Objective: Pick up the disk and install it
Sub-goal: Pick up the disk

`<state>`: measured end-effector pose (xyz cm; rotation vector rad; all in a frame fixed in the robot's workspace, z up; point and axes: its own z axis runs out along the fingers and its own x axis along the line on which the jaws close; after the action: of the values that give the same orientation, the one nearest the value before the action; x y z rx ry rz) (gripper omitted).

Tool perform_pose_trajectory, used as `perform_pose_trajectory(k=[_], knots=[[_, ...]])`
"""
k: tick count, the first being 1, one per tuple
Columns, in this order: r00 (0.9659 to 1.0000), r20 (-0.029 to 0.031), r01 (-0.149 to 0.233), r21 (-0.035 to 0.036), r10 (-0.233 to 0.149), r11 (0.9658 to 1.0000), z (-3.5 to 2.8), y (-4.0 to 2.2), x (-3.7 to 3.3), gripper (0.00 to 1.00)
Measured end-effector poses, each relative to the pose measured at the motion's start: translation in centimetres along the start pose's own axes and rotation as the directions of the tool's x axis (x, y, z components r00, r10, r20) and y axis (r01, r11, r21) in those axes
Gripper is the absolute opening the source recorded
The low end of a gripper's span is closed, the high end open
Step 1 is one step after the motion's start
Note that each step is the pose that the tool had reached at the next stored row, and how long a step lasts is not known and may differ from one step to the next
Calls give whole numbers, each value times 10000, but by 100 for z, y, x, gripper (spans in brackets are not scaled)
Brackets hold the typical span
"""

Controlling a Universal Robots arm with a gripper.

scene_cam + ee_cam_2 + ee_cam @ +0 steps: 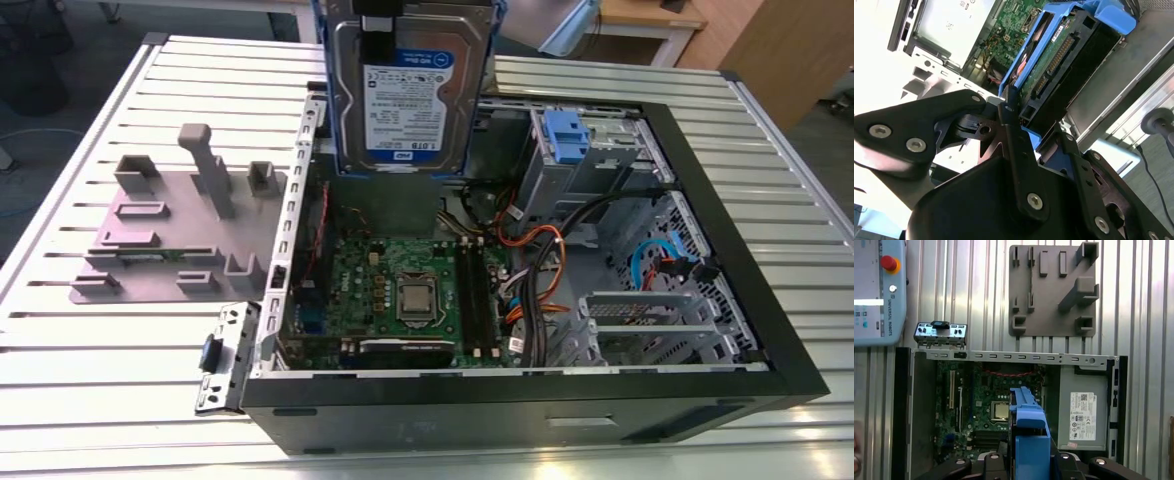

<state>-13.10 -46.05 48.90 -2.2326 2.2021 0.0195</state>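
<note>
Above open computer case (534, 388) — disk (407, 95) upright, upper edge pinched between fingers (1013, 135).

Silver-metal disk (407, 95) in glossy blue plastic frame (1029, 445), matt grey plastic stand (174, 265), ribbed shiny metal table (107, 380)

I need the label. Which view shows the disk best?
The exterior view: the disk faces it label-on, above the computer case. The second wrist view shows its connector edge inside the blue frame; the first wrist view shows that frame end-on.
</note>
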Motion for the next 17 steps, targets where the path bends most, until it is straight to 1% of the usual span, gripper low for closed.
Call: perform_pose_trajectory(k=[17], knots=[[10000,-2,0,0,0,10000,3,-66,1,36]])
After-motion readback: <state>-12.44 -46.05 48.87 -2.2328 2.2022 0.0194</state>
